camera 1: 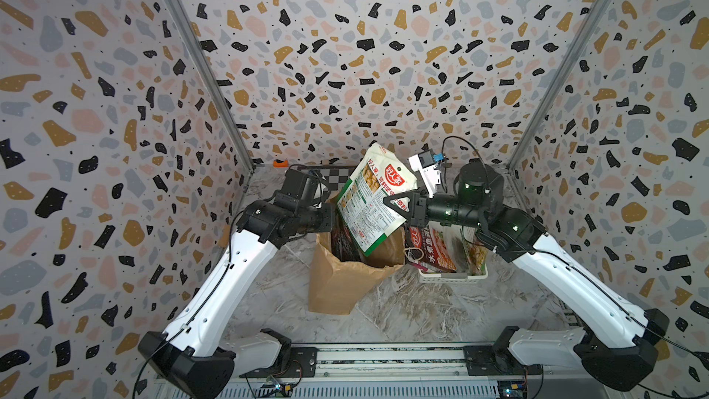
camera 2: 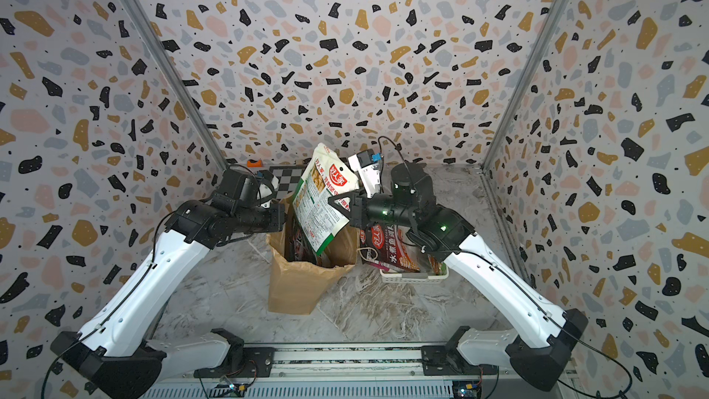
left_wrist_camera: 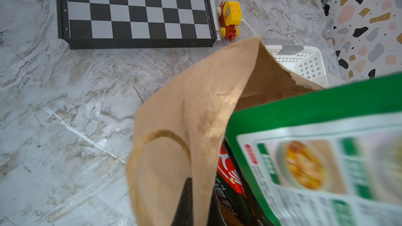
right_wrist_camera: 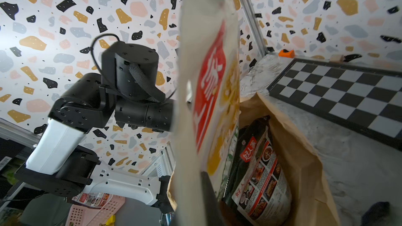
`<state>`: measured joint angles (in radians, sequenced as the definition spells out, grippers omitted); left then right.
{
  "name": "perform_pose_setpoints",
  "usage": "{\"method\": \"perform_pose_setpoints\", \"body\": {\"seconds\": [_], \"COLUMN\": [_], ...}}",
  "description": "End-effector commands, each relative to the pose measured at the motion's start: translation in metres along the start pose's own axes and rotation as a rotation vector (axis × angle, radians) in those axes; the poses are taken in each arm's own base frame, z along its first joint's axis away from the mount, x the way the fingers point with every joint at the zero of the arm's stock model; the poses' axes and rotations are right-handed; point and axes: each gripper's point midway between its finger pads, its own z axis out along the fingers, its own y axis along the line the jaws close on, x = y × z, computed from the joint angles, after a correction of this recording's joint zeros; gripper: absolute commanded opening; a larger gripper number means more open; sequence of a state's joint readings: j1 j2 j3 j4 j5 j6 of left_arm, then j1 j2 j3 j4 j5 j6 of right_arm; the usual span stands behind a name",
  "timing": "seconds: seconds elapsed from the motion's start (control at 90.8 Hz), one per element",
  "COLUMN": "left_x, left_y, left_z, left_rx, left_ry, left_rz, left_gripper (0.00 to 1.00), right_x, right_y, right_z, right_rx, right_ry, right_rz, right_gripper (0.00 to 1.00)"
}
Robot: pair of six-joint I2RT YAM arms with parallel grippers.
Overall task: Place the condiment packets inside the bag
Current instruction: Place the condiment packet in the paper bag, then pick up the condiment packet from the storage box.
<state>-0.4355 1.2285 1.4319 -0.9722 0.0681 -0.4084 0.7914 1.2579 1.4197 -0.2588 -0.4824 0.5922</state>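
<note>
The left jaws are closed on the left-side wall of the paper bag (camera 1: 341, 282), at its rim. This grip seems meant to keep the soft, creased mouth pulled open and stop the bag from tipping. The bag stands upright on the desk (camera 1: 403, 312), long axis vertical and mouth facing up, with the white basket (camera 1: 452, 277) just beside it.

The right jaws are clamped on one side edge of the cream and green packet (camera 1: 370, 201), about halfway along its length, and hold it in the air over the bag's mouth. Gripping the side leaves the lower end free to go in first. The packet's long axis is steeply tilted. Its cream top end is raised toward the back wall, and its green-edged bottom corner points down at the opening. The printed back faces the left arm (camera 1: 230, 282). Whether the lower corner has passed the rim I cannot tell; it looks about level with it.

A dark packet (right_wrist_camera: 261, 170) is already inside, standing on end against the left wall, which leaves a gap on the right side. More packets (camera 1: 433, 247) wait in the basket, so the task looks partly done.
</note>
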Motion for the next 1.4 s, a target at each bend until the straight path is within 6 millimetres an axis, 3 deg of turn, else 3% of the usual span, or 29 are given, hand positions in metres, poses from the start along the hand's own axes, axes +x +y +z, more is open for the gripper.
{"method": "perform_pose_setpoints", "body": {"seconds": [0.0,0.121,0.264,0.551,0.716,0.87,0.914,1.024,1.189,1.3,1.388], "left_x": [-0.011,-0.01,-0.009,-0.007,-0.007,-0.007,-0.006,-0.006,-0.006,-0.005,-0.005], "left_y": [-0.004,-0.005,-0.007,-0.006,-0.006,-0.006,-0.006,-0.006,-0.004,-0.004,-0.004], "left_z": [-0.011,-0.009,-0.006,-0.004,-0.004,-0.003,-0.002,-0.001,0.0,0.001,0.0], "left_rx": [0.02,0.025,0.037,0.035,0.038,0.036,0.036,0.034,0.027,0.024,0.022], "left_ry": [-0.076,-0.074,-0.064,-0.064,-0.062,-0.061,-0.057,-0.056,-0.051,-0.044,-0.044], "left_rz": [0.004,0.003,0.001,-0.001,0.002,0.005,0.006,0.007,0.011,0.016,0.018], "left_gripper": [0.0,0.0,0.0,0.0,0.0,0.0,0.0,0.0,0.0,0.0,0.0], "right_x": [-0.022,-0.005,0.007,0.024,0.053,0.073,0.074,0.071,0.064,0.054,0.055], "right_y": [0.028,0.013,-0.007,-0.021,-0.052,-0.066,-0.066,-0.065,-0.064,-0.063,-0.084], "right_z": [-0.015,-0.009,0.013,0.049,0.063,0.071,0.07,0.061,0.033,-0.002,-0.039], "right_rx": [-0.075,-0.027,0.006,0.073,0.218,0.296,0.305,0.342,0.415,0.495,0.657], "right_ry": [-0.101,-0.089,-0.158,-0.277,-0.254,-0.189,-0.174,-0.141,-0.121,-0.114,-0.072], "right_rz": [-0.011,0.045,0.154,0.226,0.225,0.197,0.177,0.113,-0.007,-0.158,-0.271], "right_gripper": [0.0,0.0,0.0,0.0,0.0,0.0,0.12,0.33,0.48,0.56,0.65]}}
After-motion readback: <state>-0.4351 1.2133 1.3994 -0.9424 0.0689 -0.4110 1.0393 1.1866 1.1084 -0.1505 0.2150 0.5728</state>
